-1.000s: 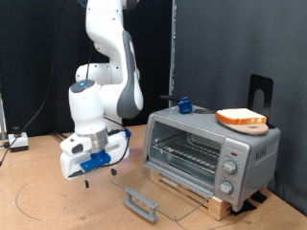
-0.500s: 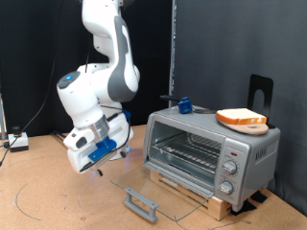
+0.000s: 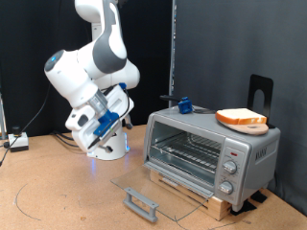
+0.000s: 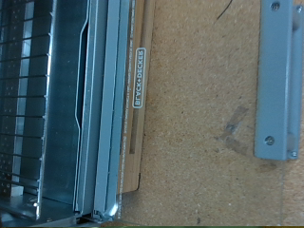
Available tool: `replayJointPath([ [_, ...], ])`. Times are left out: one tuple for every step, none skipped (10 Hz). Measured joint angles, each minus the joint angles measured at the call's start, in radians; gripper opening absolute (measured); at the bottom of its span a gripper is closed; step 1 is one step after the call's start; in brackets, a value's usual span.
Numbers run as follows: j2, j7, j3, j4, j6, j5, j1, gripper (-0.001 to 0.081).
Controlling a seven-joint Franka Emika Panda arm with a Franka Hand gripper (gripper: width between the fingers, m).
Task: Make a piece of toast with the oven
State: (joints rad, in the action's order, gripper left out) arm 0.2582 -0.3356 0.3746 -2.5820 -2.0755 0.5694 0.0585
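Note:
The silver-grey oven (image 3: 247, 152) stands on a wooden slatted base at the exterior view's right. Its glass door (image 3: 158, 186) lies folded down flat, with the grey handle (image 3: 141, 203) out in front, and the wire rack (image 3: 187, 153) inside is bare. The piece of toast (image 3: 241, 118) rests on a round wooden board on the oven's roof. My gripper (image 3: 88, 128) hangs tilted in the air to the left of the oven, well above the table and touching nothing. The wrist view looks down on the oven's (image 4: 57, 104) front edge and the door handle (image 4: 276, 78); no fingers show there.
A blue object (image 3: 184, 104) sits at the back of the oven roof, and a black stand (image 3: 260, 92) rises behind the toast. The robot's base (image 3: 104, 144) stands left of the oven. Cables lie on the brown table (image 3: 58, 201) at the far left.
The arm has swung up and away from low near the door handle, and the hand now sits higher and tilted. The oven door stays open and the toast has not moved.

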Motion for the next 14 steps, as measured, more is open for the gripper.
replayJointPath([
  [0.038, 0.030, -0.004, 0.000, 0.000, -0.030, 0.002, 0.0807],
  [0.078, 0.056, -0.009, -0.015, -0.003, -0.054, 0.007, 0.0807],
  [0.075, 0.056, -0.008, -0.015, -0.001, -0.053, 0.007, 0.0807],
  [0.079, 0.014, -0.003, -0.008, 0.032, 0.022, -0.006, 0.0807],
  [0.090, -0.051, 0.011, 0.007, 0.104, 0.124, -0.026, 0.0807],
  [0.106, -0.117, 0.024, 0.021, 0.173, 0.192, -0.041, 0.0807],
  [0.123, -0.154, 0.027, 0.033, 0.246, 0.205, -0.049, 0.0807],
  [0.143, -0.186, 0.026, 0.045, 0.312, 0.203, -0.057, 0.0807],
  [0.166, -0.224, 0.022, 0.052, 0.358, 0.196, -0.064, 0.0807],
  [0.193, -0.249, 0.015, 0.056, 0.395, 0.186, -0.070, 0.0807],
  [0.219, -0.266, 0.009, 0.056, 0.411, 0.168, -0.072, 0.0807],
  [0.216, -0.251, 0.009, 0.054, 0.409, 0.173, -0.070, 0.0807],
  [0.226, -0.311, 0.000, 0.046, 0.367, 0.158, -0.070, 0.0807],
  [0.259, -0.391, -0.016, 0.032, 0.335, 0.153, -0.072, 0.0807],
])
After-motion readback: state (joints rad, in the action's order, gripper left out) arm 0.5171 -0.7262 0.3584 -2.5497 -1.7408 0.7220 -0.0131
